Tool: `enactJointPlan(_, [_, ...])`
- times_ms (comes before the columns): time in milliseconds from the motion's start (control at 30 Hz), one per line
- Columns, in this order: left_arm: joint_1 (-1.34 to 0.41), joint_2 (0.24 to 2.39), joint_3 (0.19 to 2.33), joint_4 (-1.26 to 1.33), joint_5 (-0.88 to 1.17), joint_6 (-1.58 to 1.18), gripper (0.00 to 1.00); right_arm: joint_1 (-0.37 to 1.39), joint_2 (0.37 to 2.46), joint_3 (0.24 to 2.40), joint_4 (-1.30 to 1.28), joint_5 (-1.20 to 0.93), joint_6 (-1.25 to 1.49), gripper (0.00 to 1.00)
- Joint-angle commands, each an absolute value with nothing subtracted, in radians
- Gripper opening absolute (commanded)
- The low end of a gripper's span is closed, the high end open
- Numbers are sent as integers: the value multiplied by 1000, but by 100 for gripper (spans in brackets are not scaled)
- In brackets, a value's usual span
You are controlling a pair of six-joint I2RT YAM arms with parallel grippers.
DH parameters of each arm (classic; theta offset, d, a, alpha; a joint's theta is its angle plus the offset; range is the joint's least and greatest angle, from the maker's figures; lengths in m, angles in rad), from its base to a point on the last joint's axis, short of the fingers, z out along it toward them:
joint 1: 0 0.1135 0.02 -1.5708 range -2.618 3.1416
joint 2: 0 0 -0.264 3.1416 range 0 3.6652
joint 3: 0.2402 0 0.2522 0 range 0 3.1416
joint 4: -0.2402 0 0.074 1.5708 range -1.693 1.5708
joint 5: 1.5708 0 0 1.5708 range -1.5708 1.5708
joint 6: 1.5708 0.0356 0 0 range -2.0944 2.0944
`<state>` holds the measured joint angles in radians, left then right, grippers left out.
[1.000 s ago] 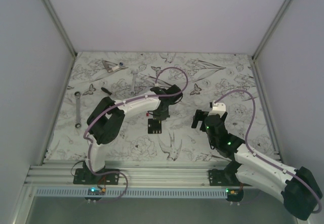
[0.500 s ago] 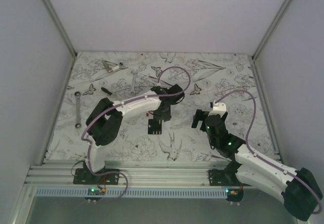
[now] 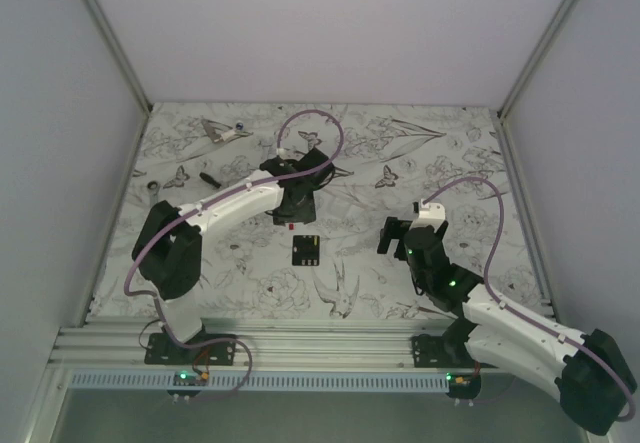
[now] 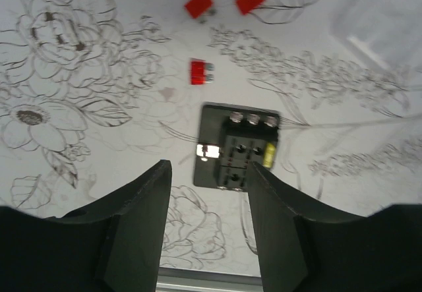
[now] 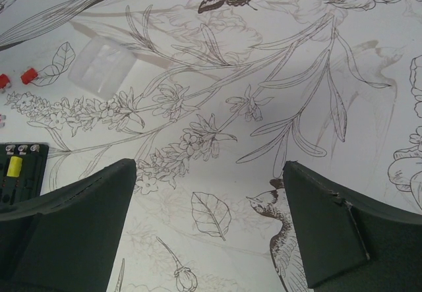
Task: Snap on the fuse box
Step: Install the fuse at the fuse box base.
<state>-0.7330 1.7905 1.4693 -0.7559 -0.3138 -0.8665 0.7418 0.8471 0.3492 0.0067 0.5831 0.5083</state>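
Fuse box (image 3: 306, 251) lies flat on the table, just below the centre of the overhead frame, and neither arm touches it. On my left wrist camera it fills the middle of the picture (image 4: 237, 148), with a yellow fuse (image 4: 269, 154) on its right side. The left gripper (image 4: 208, 173) hangs above it, fingers apart and nothing between them. Three loose red fuses (image 4: 200, 72) lie toward the top of that frame.

My right gripper (image 5: 208, 173) is spread wide over bare print, with the box just showing at the left edge of its picture. A clear plastic cover (image 5: 102, 66) rests at the upper left there.

The table (image 3: 440, 163) carries a black-and-white drawing of flowers, butterflies and birds. Plain pale walls (image 3: 330, 23) close it in on three sides. An aluminium rail (image 3: 320, 348) runs along the bottom of the overhead frame.
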Motion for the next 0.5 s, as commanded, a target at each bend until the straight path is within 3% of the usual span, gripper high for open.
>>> enactJointPlan(0, [-694, 1814, 1432, -798, -339, -882, 52, 736, 859, 365, 48, 570, 507, 100])
enactJointPlan(467, [-578, 1950, 1411, -639, -211, -891, 41, 736, 891, 365, 67, 556, 494, 100])
